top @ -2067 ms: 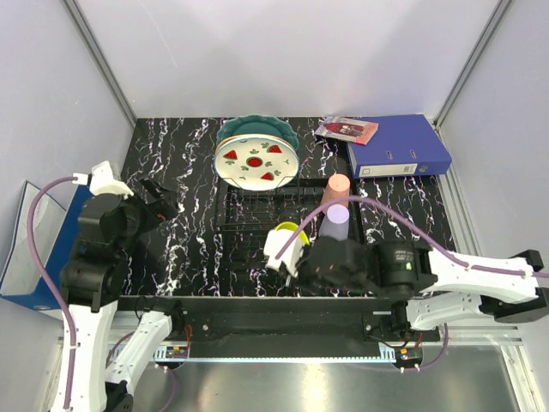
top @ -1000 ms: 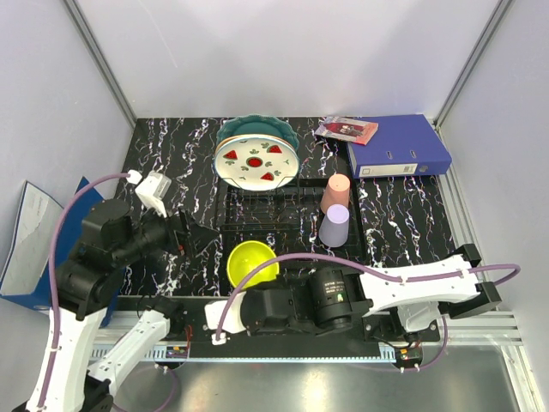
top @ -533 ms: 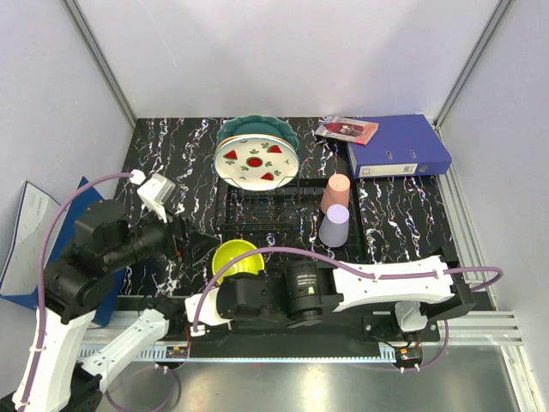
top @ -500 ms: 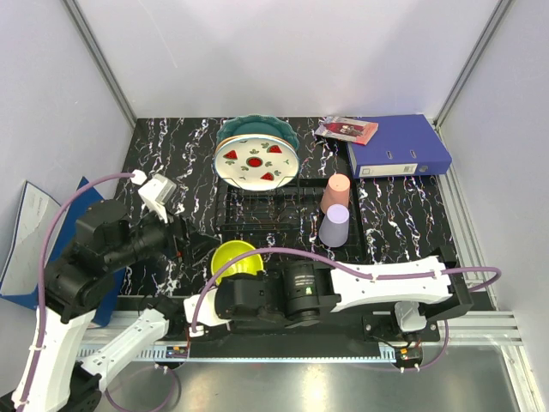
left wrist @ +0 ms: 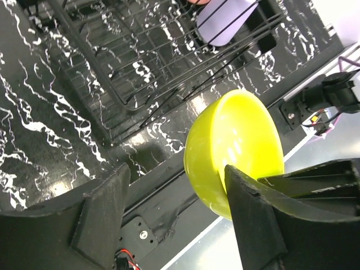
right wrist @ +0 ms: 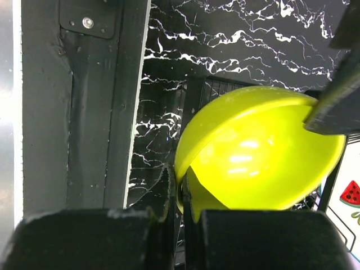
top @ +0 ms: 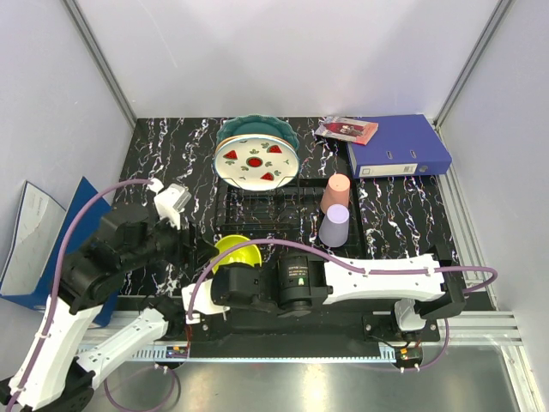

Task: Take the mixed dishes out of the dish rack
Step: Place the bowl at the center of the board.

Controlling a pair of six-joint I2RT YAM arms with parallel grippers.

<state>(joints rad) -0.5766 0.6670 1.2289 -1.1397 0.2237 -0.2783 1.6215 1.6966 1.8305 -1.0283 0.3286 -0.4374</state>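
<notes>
The small yellow bowl is tilted above the table's near edge, in front of the dish rack's left end. My right gripper is shut on its rim, as the right wrist view shows, with the bowl beyond the fingers. My left gripper is open beside it; in the left wrist view the bowl lies against the right finger. The white plate with red-green marks stands in the rack, in front of the teal scalloped plate. The pink cup and lavender cup sit upside down at the rack's right end.
A blue binder and a small red-patterned booklet lie at the back right. Another blue binder leans outside the table's left edge. My right arm stretches across the near edge.
My right gripper has carried the yellow bowl from the rack's front to the left along the near edge. My left gripper has moved right and down to meet the bowl.
</notes>
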